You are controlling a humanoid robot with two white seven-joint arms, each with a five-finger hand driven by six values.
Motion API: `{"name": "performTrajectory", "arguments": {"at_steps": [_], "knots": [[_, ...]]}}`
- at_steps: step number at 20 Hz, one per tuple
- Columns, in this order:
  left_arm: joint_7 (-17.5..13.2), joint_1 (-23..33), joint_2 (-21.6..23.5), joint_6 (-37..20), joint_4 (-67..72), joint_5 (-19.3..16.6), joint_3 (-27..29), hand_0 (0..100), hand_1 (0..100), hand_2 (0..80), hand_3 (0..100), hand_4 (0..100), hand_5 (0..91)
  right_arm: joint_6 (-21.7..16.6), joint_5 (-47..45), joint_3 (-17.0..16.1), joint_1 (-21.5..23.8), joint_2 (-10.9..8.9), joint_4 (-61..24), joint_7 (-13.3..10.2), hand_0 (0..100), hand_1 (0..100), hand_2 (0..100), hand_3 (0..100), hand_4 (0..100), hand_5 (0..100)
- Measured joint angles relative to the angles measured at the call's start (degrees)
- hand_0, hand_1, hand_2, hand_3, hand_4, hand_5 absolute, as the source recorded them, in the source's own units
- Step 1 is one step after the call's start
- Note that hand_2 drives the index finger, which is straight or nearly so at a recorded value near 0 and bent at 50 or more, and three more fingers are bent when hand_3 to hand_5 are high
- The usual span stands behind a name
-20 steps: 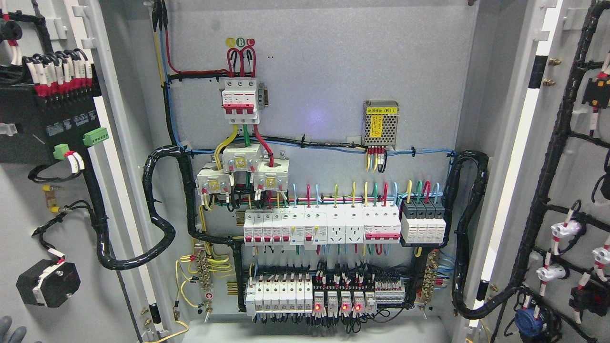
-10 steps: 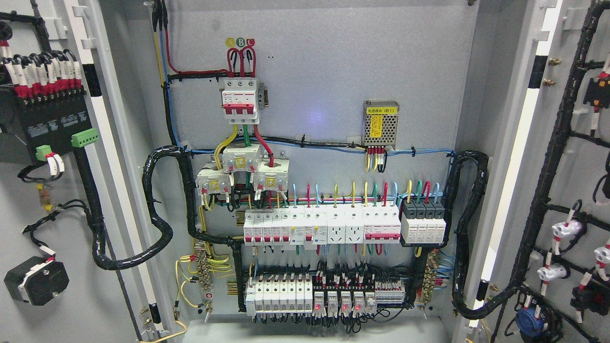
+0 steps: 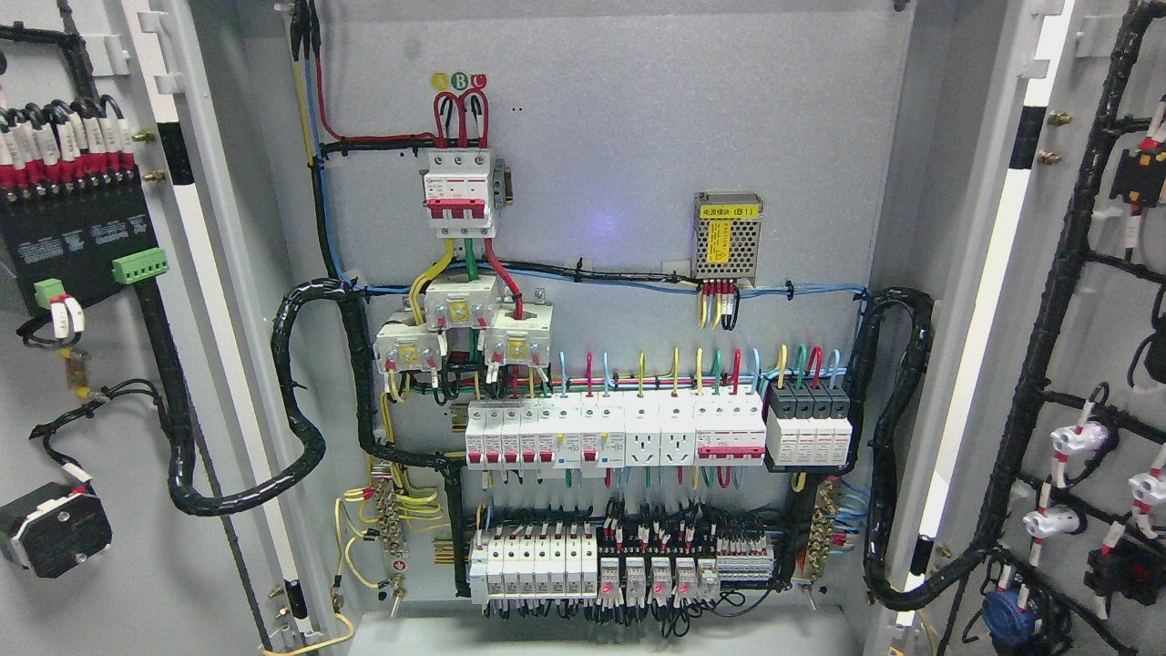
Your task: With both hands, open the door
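At far left and far right, the left door point(image 3: 82, 364) and right door point(image 3: 1093, 364) stand swung wide — neither hand shows, so grip can't be told.

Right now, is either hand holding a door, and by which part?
It cannot be told: neither hand is in the head view. Both the left door and the right door stand swung open, with nothing visibly gripping them.

The cabinet back panel point(image 3: 619, 155) is pale grey. White breakers point(image 3: 612, 435) carry red toggles, under wires of red, yellow, green and blue. A perforated silver power supply point(image 3: 727, 235) bears a yellow label — the wire looms point(image 3: 301, 456) are black.
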Motion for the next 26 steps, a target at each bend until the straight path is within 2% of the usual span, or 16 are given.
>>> {"name": "performTrajectory", "arguments": {"at_steps": [7,14,26], "knots": [[0.3,-0.4,1.4,0.0,2.4,2.4,1.5,0,0,0.0,0,0,0.0,-2.9,0.1,2.6,0.3,-1.58,-0.9,0.1,19,0,0,0,0,0],[0.2,-1.4,2.9,0.0,4.7,4.1,2.5,0,0,0.0,0,0,0.0,-3.2,0.1,5.5,0.0,-3.06,-1.4,0.2,19,0,0,0,0,0],[0.1,-2.2,4.5,0.0,6.9,5.5,3.2,0,0,0.0,0,0,0.0,-3.2,0.3,9.3,0.0,-4.38,-1.5,0.2,19,0,0,0,0,0]]}}
